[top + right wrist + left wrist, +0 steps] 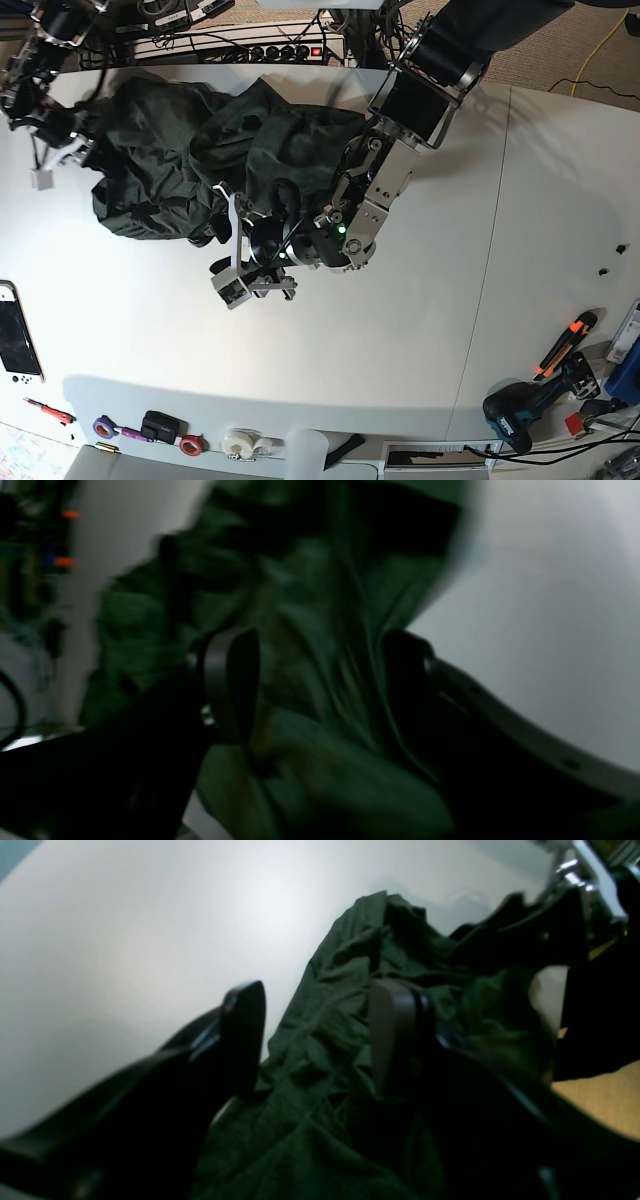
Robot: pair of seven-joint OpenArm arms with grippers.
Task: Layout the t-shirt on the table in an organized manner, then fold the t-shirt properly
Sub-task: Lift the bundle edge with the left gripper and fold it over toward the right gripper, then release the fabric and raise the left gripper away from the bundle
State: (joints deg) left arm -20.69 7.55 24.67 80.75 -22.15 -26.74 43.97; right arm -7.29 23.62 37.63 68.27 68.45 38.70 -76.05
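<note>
The dark olive t-shirt [170, 150] lies crumpled in a heap on the far left part of the white table [430, 330]. My left gripper [250, 238] is at the heap's near edge. In the left wrist view the gripper [320, 1040] is open, its fingers [245, 1035] straddling wrinkled t-shirt fabric [320, 990]. My right gripper [80, 135] is at the heap's left side. In the blurred right wrist view the gripper [320, 685] also stands open, with t-shirt folds [310, 605] between and beyond its fingers [232, 685]. The shirt's sleeves and collar cannot be made out.
A power drill [520, 415] and an orange-handled tool [565, 340] lie at the near right. Tape rolls [240, 440] and small items line the front edge. A handheld device [15, 345] sits at the left edge. A power strip and cables [270, 48] run behind the table.
</note>
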